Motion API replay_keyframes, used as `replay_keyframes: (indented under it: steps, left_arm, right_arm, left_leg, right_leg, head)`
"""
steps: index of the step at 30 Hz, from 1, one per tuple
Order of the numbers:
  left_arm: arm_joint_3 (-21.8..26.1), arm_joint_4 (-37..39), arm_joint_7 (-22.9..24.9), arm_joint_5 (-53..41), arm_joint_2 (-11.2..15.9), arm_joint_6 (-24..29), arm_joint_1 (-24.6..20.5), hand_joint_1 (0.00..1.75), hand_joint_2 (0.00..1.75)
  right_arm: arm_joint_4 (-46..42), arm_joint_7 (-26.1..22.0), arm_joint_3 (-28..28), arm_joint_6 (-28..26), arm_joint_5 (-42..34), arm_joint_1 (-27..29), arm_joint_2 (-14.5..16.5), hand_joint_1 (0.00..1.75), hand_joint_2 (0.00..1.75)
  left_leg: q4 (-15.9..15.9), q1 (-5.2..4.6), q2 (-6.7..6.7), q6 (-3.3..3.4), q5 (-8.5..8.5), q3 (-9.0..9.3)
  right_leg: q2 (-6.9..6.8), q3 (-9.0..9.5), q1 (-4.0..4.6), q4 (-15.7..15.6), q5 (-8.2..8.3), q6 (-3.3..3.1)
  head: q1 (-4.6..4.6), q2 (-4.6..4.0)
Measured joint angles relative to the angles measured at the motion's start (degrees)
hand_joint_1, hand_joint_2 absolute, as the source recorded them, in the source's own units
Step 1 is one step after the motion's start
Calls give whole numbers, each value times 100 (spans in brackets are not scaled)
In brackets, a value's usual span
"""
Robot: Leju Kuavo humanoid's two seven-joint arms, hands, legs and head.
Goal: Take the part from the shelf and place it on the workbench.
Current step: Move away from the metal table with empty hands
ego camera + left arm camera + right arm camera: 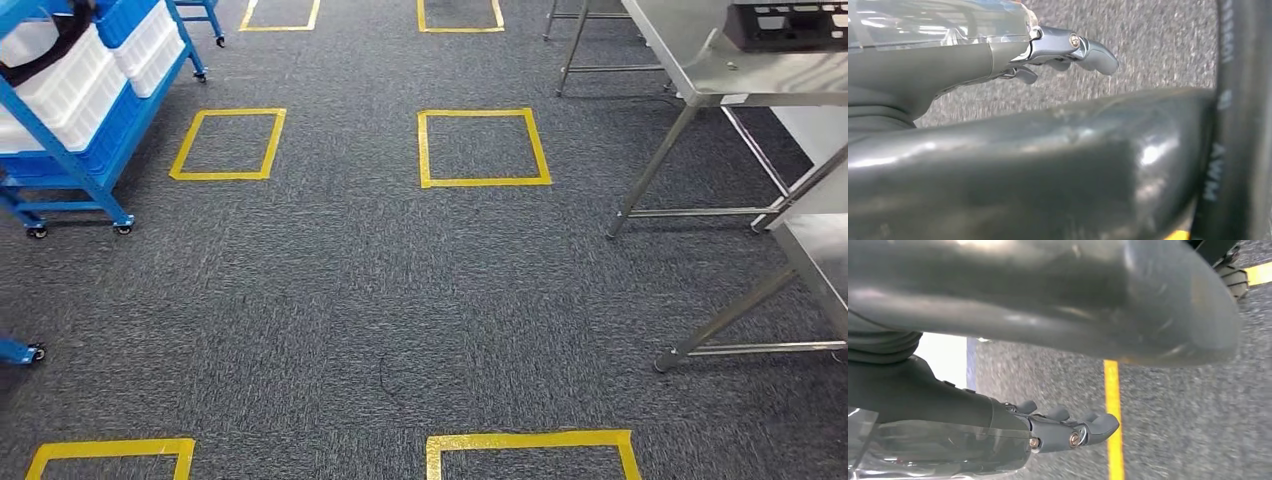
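Observation:
A blue wheeled shelf (95, 150) stands at the far left in the head view, loaded with white bins (70, 85). At the far right is a steel workbench (735, 75), and a dark perforated piece (790, 22) lies on its top near the picture's corner. My left hand (1068, 50) hangs over the grey carpet with its fingers stretched out and nothing in them. My right hand (1068, 430) also hangs over the carpet, fingers extended and empty, close to a yellow tape line (1114, 420).
Grey carpet (340, 290) marked with yellow tape squares (482, 148) spreads between shelf and benches. A second steel bench (815, 250) sits nearer at the right, its legs reaching into the floor space. A blue caster (30, 352) pokes in at the left edge.

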Motion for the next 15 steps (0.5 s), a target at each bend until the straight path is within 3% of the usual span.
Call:
replay_keyframes:
  steps: [2,4,6,8,10,11,12,13,15]
  left_arm:
    - [0,0,1,0,-2,-1,0,0,0]
    - [1,0,1,0,-1,-1,14,0,0]
    - [2,0,2,0,2,-1,24,0,0]
    - [1,0,4,-1,1,-1,9,0,0]
    - [1,0,5,-2,-2,-1,-5,0,0]
    - [1,0,5,-2,-3,-1,-1,0,0]
    - [2,0,6,-2,-3,-1,7,0,0]
    - [2,0,7,-2,-2,-1,15,0,0]
    - [2,0,11,-4,-1,-1,12,0,0]
  right_arm:
    - [2,4,1,5,3,-3,-4,0,0]
    - [4,9,1,5,4,-18,-5,0,0]
    - [5,15,1,5,4,-20,-8,0,0]
    - [7,17,0,5,4,-2,-10,0,0]
    - [8,17,0,5,4,11,-10,0,0]
    - [8,17,0,5,4,11,-11,0,0]
    - [8,17,0,5,4,10,-11,0,0]
    - [9,17,0,9,4,8,-12,0,0]
    - [12,24,0,25,4,7,-12,0,0]
  left_leg:
    - [30,9,-118,-71,-8,-46]
    - [25,30,-216,-149,1,-78]
    - [185,28,-23,-203,-102,-156]
    - [777,28,340,-245,-427,-435]
    - [1487,50,491,-286,-724,-790]
    - [1631,59,517,-298,-735,-861]
    - [1560,64,541,-304,-643,-820]
    - [1279,65,588,-299,-473,-668]
    - [496,42,814,-253,-148,-238]
  right_leg:
    - [154,81,9,-228,37,-28]
    - [31,96,24,-260,57,-89]
    - [-112,138,16,-317,79,-174]
    - [-279,165,32,-347,77,-240]
    - [-458,170,60,-345,56,-268]
    - [-541,177,68,-344,43,-269]
    - [-618,189,71,-343,29,-263]
    - [-689,210,71,-343,15,-251]
    - [-817,263,85,-339,-27,-208]
  head:
    - [-1,0]
    - [-1,0]
    - [-1,0]
    - [-2,0]
    - [-2,0]
    - [-2,0]
    - [-3,0]
    - [-3,0]
    - [-3,0]
